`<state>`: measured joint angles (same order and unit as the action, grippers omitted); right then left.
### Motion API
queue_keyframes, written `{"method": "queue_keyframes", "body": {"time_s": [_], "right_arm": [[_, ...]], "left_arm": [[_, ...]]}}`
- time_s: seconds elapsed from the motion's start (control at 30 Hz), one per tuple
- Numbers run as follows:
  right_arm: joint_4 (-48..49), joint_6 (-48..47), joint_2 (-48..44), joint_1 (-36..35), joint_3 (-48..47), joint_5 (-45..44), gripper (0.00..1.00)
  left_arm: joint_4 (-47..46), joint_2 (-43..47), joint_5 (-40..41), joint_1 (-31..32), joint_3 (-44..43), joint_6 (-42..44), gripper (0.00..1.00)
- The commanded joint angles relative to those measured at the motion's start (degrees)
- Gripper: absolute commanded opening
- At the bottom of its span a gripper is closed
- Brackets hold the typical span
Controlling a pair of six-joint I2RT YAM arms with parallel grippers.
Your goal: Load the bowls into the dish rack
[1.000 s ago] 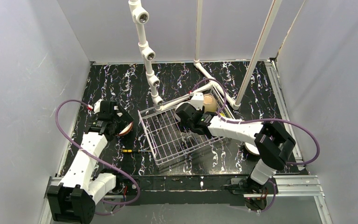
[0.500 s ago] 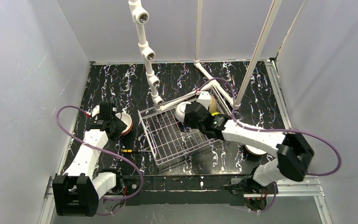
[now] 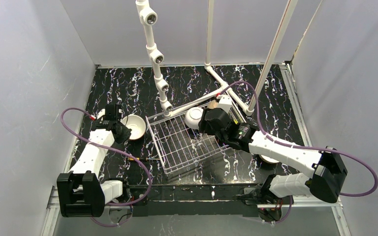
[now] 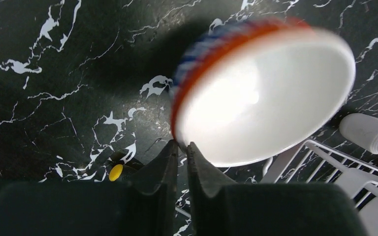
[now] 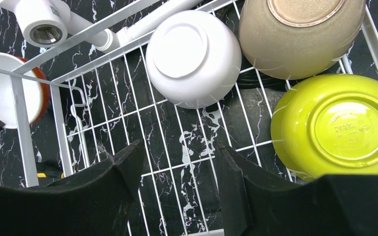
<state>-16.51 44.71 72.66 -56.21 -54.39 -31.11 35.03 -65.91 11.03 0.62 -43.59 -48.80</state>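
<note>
At the far left, the left claw (image 4: 182, 144) is nearly shut, its two fingers together at the rim of the patterned bowl (image 4: 266, 93). That bowl has a white inside, an orange band and blue marks outside. It rests tilted on the worktop (image 4: 54, 73), just beside the left wall of the dish rack (image 3: 177, 145) and not yet over it. A grip on the rim seems chosen because the bowl is too wide to span, and it leaves the body free to be tipped over the low wire wall. The near and left parts of the rack floor are bare wire, so there is room for it there. Further right, the right claw (image 5: 179, 157) hovers over the rack with its fingers spread wide and nothing between them. I judge it has no bowl in hand. Ahead of it, toward the far right corner, three bowls lie bottom-up on the wires: the white bowl (image 5: 192, 56), the tan bowl (image 5: 300, 39) and the yellow-green bowl (image 5: 332, 128), packed close together. Turned down like this they would drain, and crowding them at the far end saves space for the rest.
</note>
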Motion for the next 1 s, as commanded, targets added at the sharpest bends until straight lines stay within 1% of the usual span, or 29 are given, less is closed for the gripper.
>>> {"method": "queue_keyframes", "body": {"time_s": [0.0, 0.03, 0.2, 0.27, 0.3, 0.33, 0.4, 0.43, 0.53, 0.6, 0.63, 0.7, 0.8, 0.87, 0.97], "right_arm": [[0.86, -0.51, -0.57, 0.27, -0.28, -0.81, 0.62], [0.93, -0.50, -0.68, 0.30, -0.21, -0.82, 0.62], [1.04, -0.35, -0.64, 0.26, -0.02, -0.72, 0.62], [1.24, -0.24, -0.43, 0.25, 0.15, -0.54, 0.62], [1.35, -0.21, -0.30, 0.27, 0.16, -0.38, 0.62], [1.39, -0.16, -0.08, 0.25, 0.10, -0.15, 0.62], [1.56, -0.15, 0.28, 0.30, 0.01, 0.30, 0.62], [1.66, -0.17, 0.59, 0.26, -0.09, 0.42, 0.62], [1.86, -0.15, 0.81, 0.24, -0.34, 0.78, 0.62], [1.88, -0.15, 0.90, 0.28, -0.24, 0.67, 0.62], [1.88, -0.15, 0.90, 0.27, -0.19, 0.66, 0.62], [1.78, -0.15, 0.82, 0.29, -0.12, 0.58, 0.62], [2.07, 0.07, 0.77, 0.26, 0.41, 0.56, 0.62], [1.94, 0.20, 0.70, 0.26, 0.49, 0.58, 0.62], [2.12, 0.42, 0.55, 0.28, 0.85, 0.58, 0.63]], "left_arm": [[1.29, 0.74, -0.28, -0.27, -2.91, 2.46, 0.02], [1.33, 1.19, -0.30, -0.32, -2.98, 2.74, 0.00], [0.98, 3.86, 1.56, -0.27, -2.78, 3.82, 0.00], [0.85, 3.67, 2.27, -0.38, -2.71, 3.84, 0.00], [0.97, 3.14, 2.39, -0.36, -2.87, 3.55, 0.03], [1.05, 2.51, 2.27, -0.36, -3.08, 3.31, 0.12], [0.82, 1.02, 2.33, -0.45, -3.65, 3.18, 0.25], [0.79, 0.22, 2.47, -0.53, -4.06, 3.18, 0.29], [0.54, -2.20, 2.38, -0.54, -5.80, 4.33, 0.37], [1.44, -4.11, 2.56, -0.58, -7.31, 5.06, 0.44], [1.63, -4.99, 2.57, -1.86, -7.84, 5.52, 0.48], [1.73, -6.28, 1.91, -2.44, -8.24, 6.38, 0.51], [1.34, -7.58, -0.13, -2.39, -7.57, 7.26, 0.53], [1.33, -8.34, -0.71, -2.41, -6.48, 7.26, 0.58], [-0.36, -8.52, -2.54, -2.38, -4.18, 6.40, 0.57]]}}
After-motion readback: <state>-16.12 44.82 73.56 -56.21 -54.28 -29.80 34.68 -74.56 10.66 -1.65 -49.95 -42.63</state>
